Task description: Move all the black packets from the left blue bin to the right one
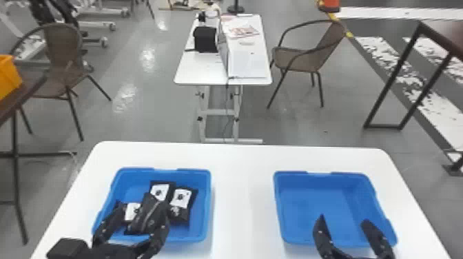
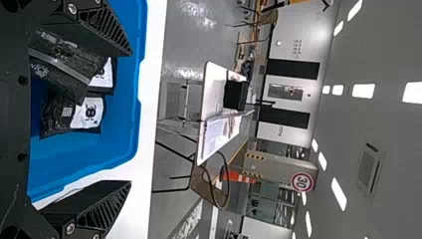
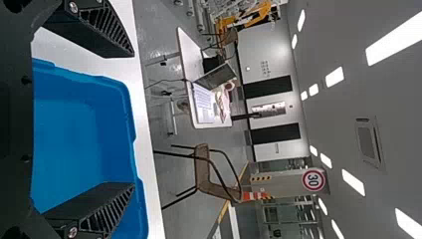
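A: Your left gripper (image 1: 142, 210) is at the near part of the left blue bin (image 1: 208, 206), its fingers spread apart.

B: And your black packets (image 1: 182, 198) lie in that bin; you can count four in the head view, bunched together. The darkest-faced one (image 1: 148, 215) rests over its neighbours, between your fingers, ungripped.

A: Your left wrist view agrees: you have a broad gap between the fingertips.

B: Your right gripper (image 1: 344, 219) is released too, its tips parted over the near part of the right blue bin (image 1: 310, 196).

A: Both bins sit apart on your white table (image 1: 244, 206). Beyond it you have a second table (image 1: 203, 69), with a brown chair (image 1: 299, 60) beside it.
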Controlling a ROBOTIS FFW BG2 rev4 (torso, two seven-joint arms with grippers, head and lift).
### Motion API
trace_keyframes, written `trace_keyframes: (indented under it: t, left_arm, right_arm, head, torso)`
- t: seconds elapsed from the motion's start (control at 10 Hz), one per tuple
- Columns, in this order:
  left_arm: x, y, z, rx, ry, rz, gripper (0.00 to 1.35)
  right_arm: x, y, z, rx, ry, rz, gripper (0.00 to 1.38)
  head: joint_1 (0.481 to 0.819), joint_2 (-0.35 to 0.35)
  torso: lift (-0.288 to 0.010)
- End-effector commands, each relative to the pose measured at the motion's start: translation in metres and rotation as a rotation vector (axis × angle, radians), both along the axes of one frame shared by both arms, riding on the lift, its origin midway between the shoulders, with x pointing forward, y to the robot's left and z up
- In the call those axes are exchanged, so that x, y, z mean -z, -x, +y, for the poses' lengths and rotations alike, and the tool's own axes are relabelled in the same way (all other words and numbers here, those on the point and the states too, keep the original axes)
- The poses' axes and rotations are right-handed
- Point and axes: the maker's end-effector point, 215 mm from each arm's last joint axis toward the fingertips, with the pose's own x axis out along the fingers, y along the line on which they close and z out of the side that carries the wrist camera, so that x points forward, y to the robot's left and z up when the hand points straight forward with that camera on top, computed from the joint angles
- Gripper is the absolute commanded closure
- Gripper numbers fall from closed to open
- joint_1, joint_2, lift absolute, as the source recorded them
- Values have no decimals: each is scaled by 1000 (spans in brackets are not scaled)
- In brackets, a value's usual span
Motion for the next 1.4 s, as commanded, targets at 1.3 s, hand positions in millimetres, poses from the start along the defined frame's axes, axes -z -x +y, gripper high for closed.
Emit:
trace_keyframes:
  t: [1.3]
  left_arm:
    - [64, -59, 65, -33, -117, 433, 119]
  right_arm:
    - [1, -15, 18, -17, -81, -8, 90]
  head:
    - [695, 80]
  torso:
    - [0]
